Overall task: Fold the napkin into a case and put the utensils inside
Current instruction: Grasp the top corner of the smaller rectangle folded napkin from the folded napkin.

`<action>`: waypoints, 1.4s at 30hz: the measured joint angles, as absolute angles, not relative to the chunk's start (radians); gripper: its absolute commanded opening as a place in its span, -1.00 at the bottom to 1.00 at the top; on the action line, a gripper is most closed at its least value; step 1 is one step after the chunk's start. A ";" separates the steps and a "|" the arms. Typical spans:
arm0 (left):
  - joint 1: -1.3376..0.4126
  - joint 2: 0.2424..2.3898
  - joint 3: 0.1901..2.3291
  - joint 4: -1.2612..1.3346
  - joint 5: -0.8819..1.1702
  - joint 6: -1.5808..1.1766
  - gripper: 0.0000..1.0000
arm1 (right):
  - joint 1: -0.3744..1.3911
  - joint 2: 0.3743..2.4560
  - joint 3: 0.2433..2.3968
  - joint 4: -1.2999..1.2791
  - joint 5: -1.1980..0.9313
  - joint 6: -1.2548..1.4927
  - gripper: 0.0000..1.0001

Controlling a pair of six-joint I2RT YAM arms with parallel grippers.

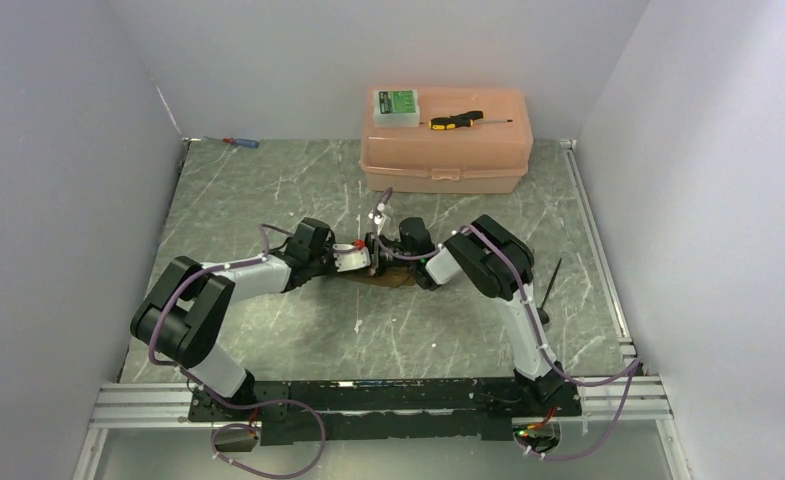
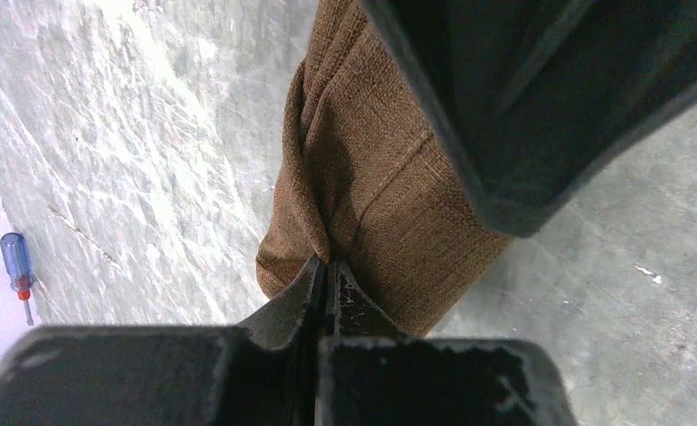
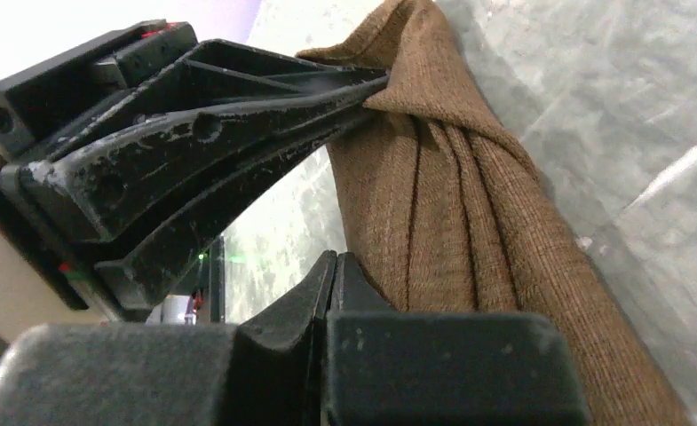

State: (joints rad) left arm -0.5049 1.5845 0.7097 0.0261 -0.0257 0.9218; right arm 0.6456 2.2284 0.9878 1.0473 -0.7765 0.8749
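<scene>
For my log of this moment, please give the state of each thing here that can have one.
left gripper: shut on the napkin's edge.
right gripper: shut, tips against the napkin; a grip is unclear.
napkin: creased, gathered into folds, not yet a case.
pink box: lid closed.
yellow-and-black screwdriver: lying on the pink box.
blue-and-red screwdriver: lying flat in the far left corner.

Left arm (image 1: pixel 253 276) and right arm (image 1: pixel 496 262) bend inward, wrists nearly meeting at centre frame in the top view. Left claw (image 2: pixel 327 271) pinched tight on the napkin (image 2: pixel 371 177); right claw (image 3: pixel 331 271) shut against the same cloth, close alongside.
</scene>
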 measured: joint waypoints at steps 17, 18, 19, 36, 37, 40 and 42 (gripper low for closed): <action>-0.519 1.584 0.711 0.018 -0.052 0.940 -0.93 | 0.656 2.263 1.273 0.505 -0.738 0.625 -1.00; -0.519 1.584 0.720 0.002 -0.053 0.933 -0.93 | 0.656 2.263 1.283 0.483 -0.736 0.613 -1.00; -0.519 1.584 0.732 -0.020 -0.053 0.923 -0.93 | 0.657 2.263 1.291 0.464 -0.734 0.604 -1.00; -0.512 1.572 0.838 -0.252 -0.027 0.734 -0.95 | 0.682 2.249 1.325 0.374 -0.661 0.571 -1.00; -0.511 1.565 0.838 -0.255 -0.023 0.727 -0.95 | 0.683 2.249 1.325 0.374 -0.660 0.571 -1.00; -0.509 1.548 0.839 -0.267 -0.012 0.700 -0.95 | 0.684 2.250 1.325 0.374 -0.659 0.571 -1.00; -0.508 1.547 0.844 -0.273 -0.006 0.682 -0.95 | 0.686 2.250 1.325 0.374 -0.658 0.570 -1.00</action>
State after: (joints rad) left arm -0.5083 1.5475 0.8436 -0.2733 -0.0063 0.6819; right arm 0.6861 2.2498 1.3251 0.3744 -0.6582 0.5701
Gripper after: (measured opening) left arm 0.034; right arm 0.008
